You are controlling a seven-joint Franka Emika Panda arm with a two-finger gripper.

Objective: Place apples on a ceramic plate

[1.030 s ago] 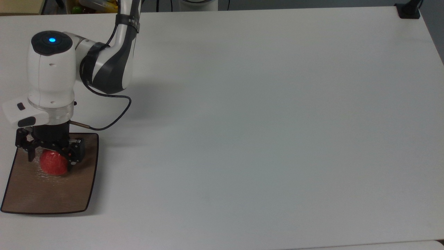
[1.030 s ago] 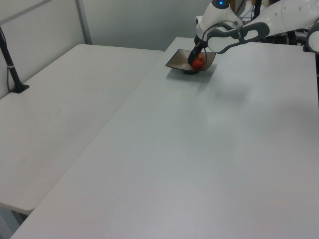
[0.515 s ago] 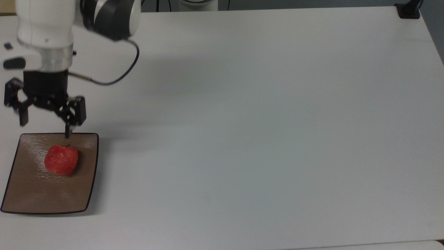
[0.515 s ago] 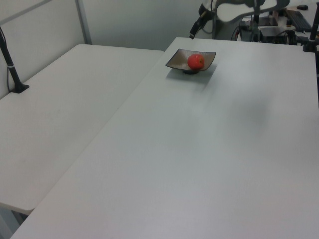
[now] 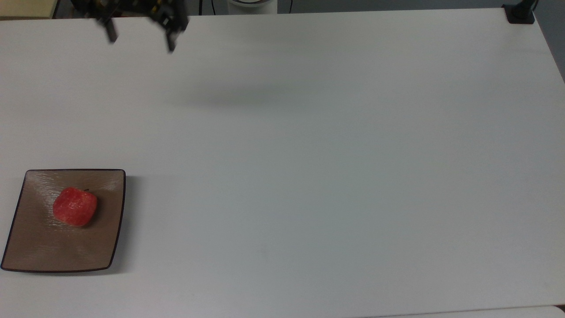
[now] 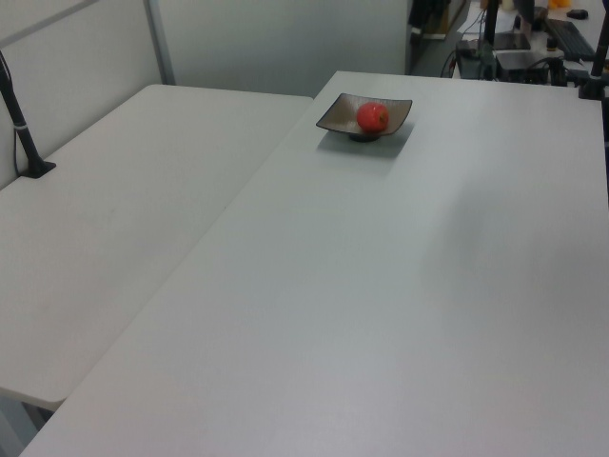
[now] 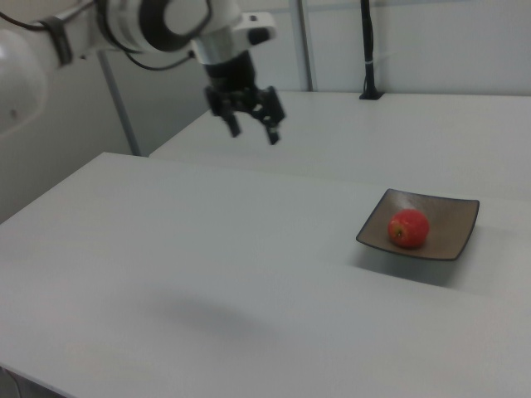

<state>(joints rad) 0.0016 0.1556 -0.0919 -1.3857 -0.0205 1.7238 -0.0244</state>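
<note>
Apple [image 5: 75, 212] sits on the plate [image 5: 26, 251], slightly toward the top view's upper right of centre, not touching the rim. Gripper [image 7: 251, 126] is spread wide, empty, raised and well apart from it. Placement looks done; you should retreat clear above the table [image 5: 335, 159] and leave the plate alone.

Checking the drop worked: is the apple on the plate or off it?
On it: the apple rests inside the plate, free of the open gripper.
</note>
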